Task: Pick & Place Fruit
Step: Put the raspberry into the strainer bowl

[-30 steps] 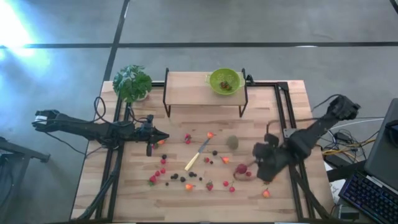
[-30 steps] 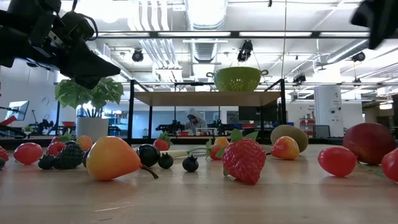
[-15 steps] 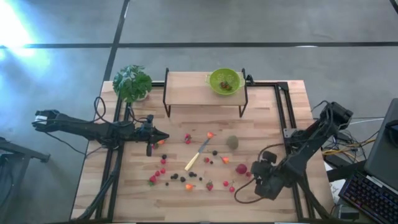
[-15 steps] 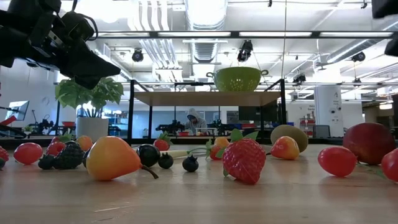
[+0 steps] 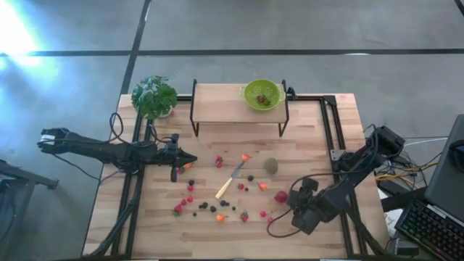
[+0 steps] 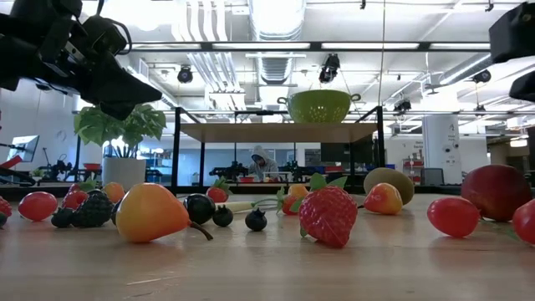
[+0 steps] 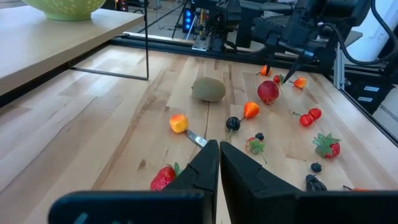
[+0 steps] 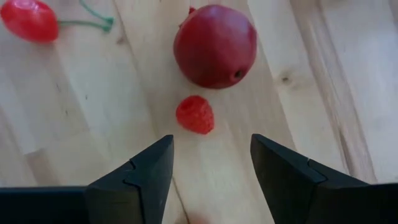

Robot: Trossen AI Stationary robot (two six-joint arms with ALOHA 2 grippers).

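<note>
Fruit pieces lie scattered on the wooden table (image 5: 167, 232): strawberries, dark berries, orange pieces and a brown-green kiwi (image 5: 271, 165). My right gripper (image 8: 211, 143) hangs open, pointing steeply down over the table's near right part (image 5: 288, 206). Just ahead of its fingertips lie a small red raspberry-like piece (image 8: 194, 114) and a large round red fruit (image 8: 215, 45), both resting on the wood; a cherry (image 8: 26, 18) lies to one side. My left gripper (image 7: 217, 149) is shut and empty, held above the table's left part (image 5: 190, 161).
A green bowl (image 5: 262, 94) holding some fruit stands on a raised wooden shelf (image 5: 217, 105) at the far edge. A potted plant (image 5: 154, 96) stands at the far left corner. A pale-handled knife (image 5: 230, 180) lies among the fruit. Black rails (image 5: 335, 138) run along both sides.
My right gripper has come down toward the table and shifted toward the near edge, ending low beside the large red fruit. The fruit has stayed where it was.
</note>
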